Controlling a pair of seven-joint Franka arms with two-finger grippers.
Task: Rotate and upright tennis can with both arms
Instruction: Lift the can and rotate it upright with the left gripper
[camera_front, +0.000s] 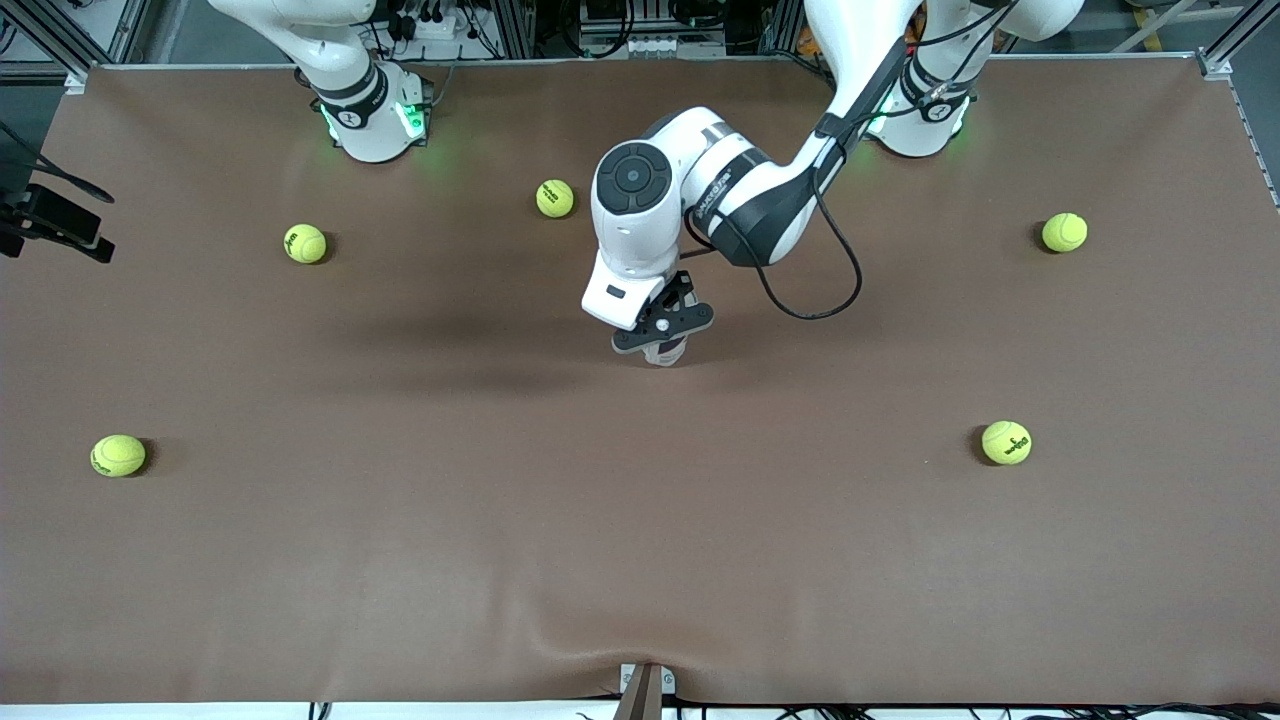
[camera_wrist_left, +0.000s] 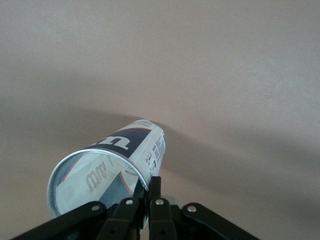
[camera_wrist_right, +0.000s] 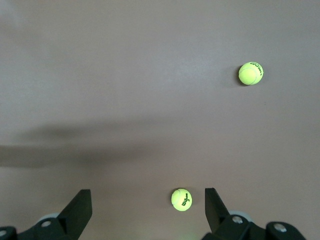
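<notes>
The tennis can (camera_wrist_left: 127, 150) is a clear tube with a white and navy label and a silver rim. In the left wrist view its open end faces the camera and its other end rests on the brown table. My left gripper (camera_wrist_left: 150, 184) is shut on the rim wall, one finger inside the can and one outside. In the front view the left gripper (camera_front: 665, 330) is at the table's middle, and only a little of the can (camera_front: 668, 353) shows under it. My right gripper (camera_wrist_right: 147, 200) is open and empty, high over the table; the front view shows it at the far left edge.
Several yellow-green tennis balls lie scattered on the brown mat (camera_front: 640, 520): one (camera_front: 555, 198) near the bases, one (camera_front: 304, 243) and one (camera_front: 118, 455) toward the right arm's end, one (camera_front: 1064, 232) and one (camera_front: 1006, 442) toward the left arm's end. Two balls (camera_wrist_right: 181, 199) (camera_wrist_right: 250, 73) show below the right gripper.
</notes>
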